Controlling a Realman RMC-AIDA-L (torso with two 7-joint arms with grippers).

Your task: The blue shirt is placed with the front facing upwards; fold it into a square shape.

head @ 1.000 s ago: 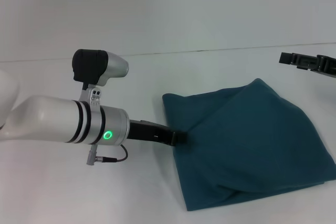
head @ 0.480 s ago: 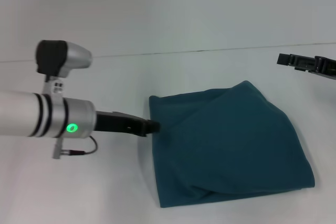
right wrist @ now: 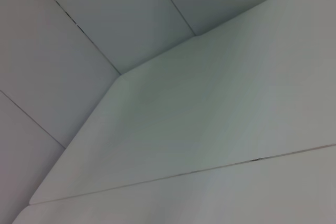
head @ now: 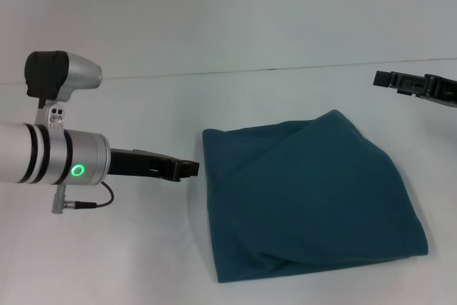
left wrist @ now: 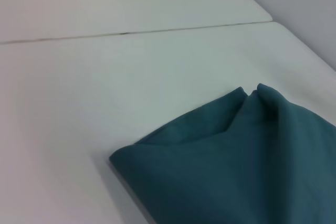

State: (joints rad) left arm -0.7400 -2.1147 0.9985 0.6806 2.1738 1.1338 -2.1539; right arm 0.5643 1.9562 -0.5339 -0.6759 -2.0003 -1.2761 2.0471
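The blue shirt (head: pixel 307 198) lies folded on the white tabletop (head: pixel 235 98), toward the right of centre in the head view and close to the near edge of that view. It forms a rough 4-sided bundle, not a clean square: its left edge runs fairly straight, its far edge rises to a rounded peak, and its right side slopes down to a blunt corner. Only plain teal-blue cloth faces up; no print, collar or label shows. A diagonal fold line crosses the upper layer, and a lower layer juts out along the near edge. In the left wrist view the same bundle (left wrist: pixel 236 161) shows 1 pointed corner resting flat on the tabletop, with a small pucker at the ridge beyond it.

The left pincer (head: pixel 187 169) sits low over the tabletop just beside the shirt's left edge, with a narrow strip of bare tabletop between its tip and the cloth. It holds nothing. Its dark tips appear as 1 mass, so whether they are spread or pressed together cannot be told.

The right pincer (head: pixel 389 79) hangs at the far right, well apart from the shirt and holding nothing; its state cannot be told either. The right wrist view shows only bare tabletop and wall panels.
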